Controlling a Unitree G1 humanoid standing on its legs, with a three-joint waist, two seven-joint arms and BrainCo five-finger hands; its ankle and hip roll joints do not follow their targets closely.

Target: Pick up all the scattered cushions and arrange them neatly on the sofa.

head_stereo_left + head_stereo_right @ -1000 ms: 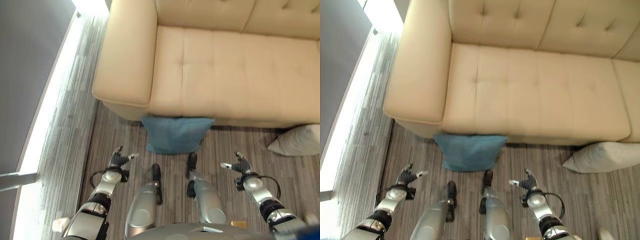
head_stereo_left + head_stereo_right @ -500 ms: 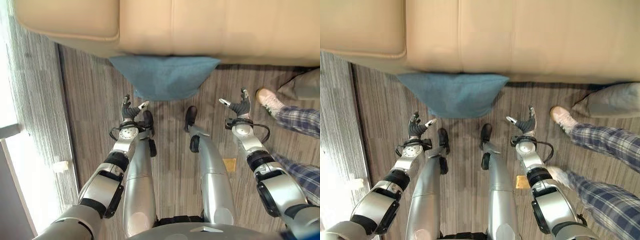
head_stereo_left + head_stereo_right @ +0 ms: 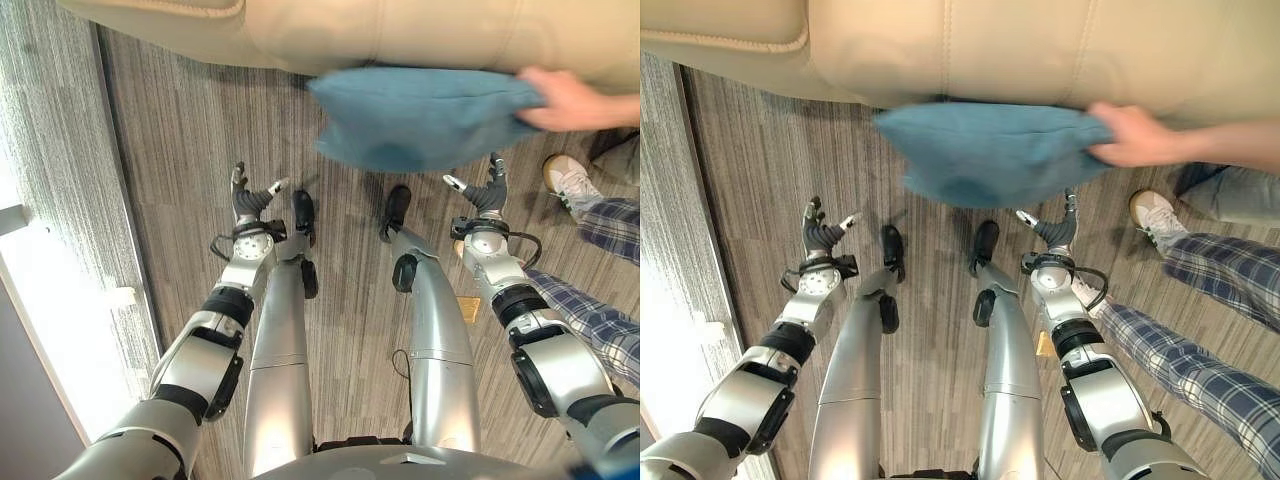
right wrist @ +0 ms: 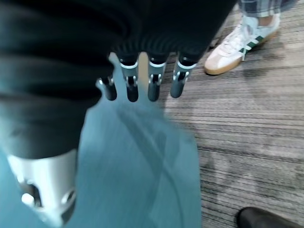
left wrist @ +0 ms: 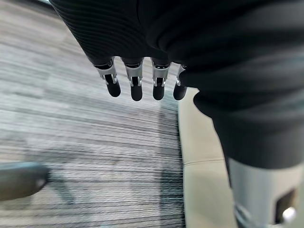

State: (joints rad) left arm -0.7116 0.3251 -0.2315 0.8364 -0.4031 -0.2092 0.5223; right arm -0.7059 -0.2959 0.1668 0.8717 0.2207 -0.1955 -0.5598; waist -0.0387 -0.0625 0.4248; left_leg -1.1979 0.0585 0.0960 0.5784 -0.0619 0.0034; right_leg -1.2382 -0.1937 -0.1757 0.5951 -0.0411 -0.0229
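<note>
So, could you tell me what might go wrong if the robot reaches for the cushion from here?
A person's hand is holding the blue cushion off the floor in front of the sofa, so the right hand, open just beneath it, could bump that hand. The cushion may not be where the robot expects. The person's shoe is near the right arm, so a step could clip it.

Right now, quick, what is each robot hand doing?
Left hand: open, holding nothing.
Right hand: open, holding nothing; a person's hand holds the blue cushion.
</note>
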